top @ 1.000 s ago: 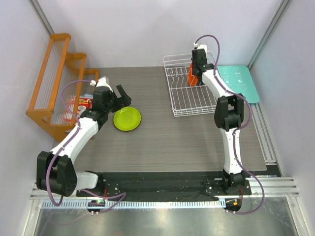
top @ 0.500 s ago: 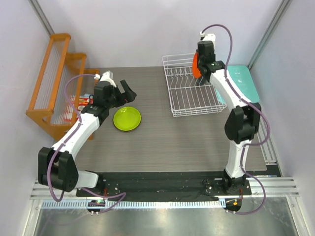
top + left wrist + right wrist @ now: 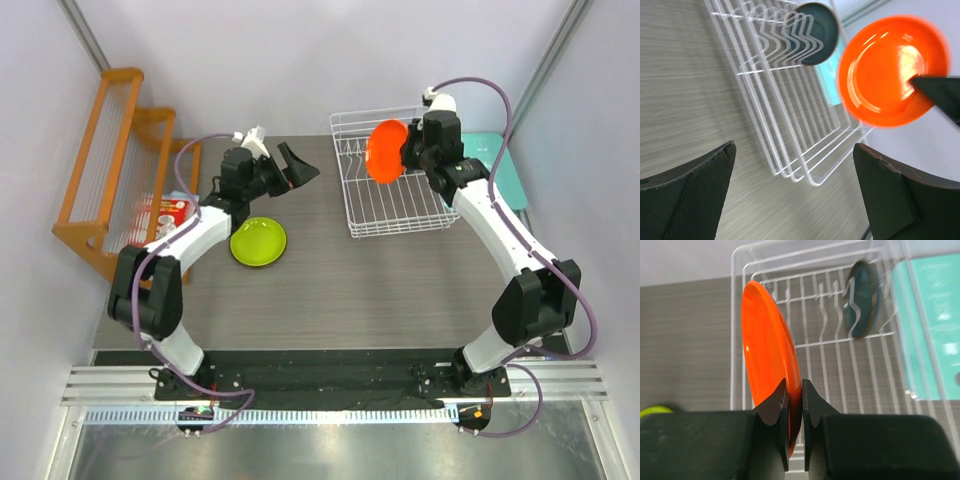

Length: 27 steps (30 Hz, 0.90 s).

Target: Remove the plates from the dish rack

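My right gripper [image 3: 406, 152] is shut on the rim of a glossy orange-red plate [image 3: 386, 150], held on edge in the air over the left part of the white wire dish rack [image 3: 372, 212]. In the right wrist view both fingers pinch the plate [image 3: 767, 345] at its lower edge [image 3: 795, 386]. A plate with a dark teal face [image 3: 862, 299] still stands between the rack's dividers [image 3: 817, 31]. A lime-green plate [image 3: 258, 241] lies flat on the table. My left gripper [image 3: 290, 167] is open and empty, raised above the table and facing the rack and the held plate [image 3: 890, 70].
An orange stepped wooden rack [image 3: 112, 160] stands at the far left, with a red-and-white packet [image 3: 165, 212] beside it. A teal board [image 3: 492, 168] lies right of the dish rack. Grey walls close in the table on three sides.
The right gripper has lifted the orange-red plate out of the rack and swung it left. The left gripper has risen from beside the green plate and moved right toward the rack, still open.
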Available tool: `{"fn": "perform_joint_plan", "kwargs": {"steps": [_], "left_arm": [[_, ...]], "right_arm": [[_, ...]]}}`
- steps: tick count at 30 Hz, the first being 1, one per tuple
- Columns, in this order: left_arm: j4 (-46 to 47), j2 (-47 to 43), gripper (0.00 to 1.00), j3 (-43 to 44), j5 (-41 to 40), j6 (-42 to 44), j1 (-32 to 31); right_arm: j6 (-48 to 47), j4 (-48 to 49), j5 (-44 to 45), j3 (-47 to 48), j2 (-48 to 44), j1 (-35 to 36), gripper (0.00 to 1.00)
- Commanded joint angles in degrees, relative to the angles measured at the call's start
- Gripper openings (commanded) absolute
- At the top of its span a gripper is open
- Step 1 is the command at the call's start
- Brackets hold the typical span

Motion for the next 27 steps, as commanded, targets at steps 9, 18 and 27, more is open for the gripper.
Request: {"fn": "perform_joint_plan", "kwargs": {"steps": [9,18,27], "left_arm": [[32.49,12.28,0.99,4.34,11.1,-18.21,-2.4],[35.4,13.34,0.81,2.85,10.22,-18.48,-3.89],[36.9,11.23,0.35,-1.9,8.73,-18.31,-3.8]], "right_arm": [[19.91,17.32,-24.03,-13.58,-6.89,-0.03,0.01],[27.12,27.17,-29.77,-19.38,-6.71,-0.12,0.01],[30.2,32.1,-31.35,-21.76,-6.63,-0.12,0.01]]}}
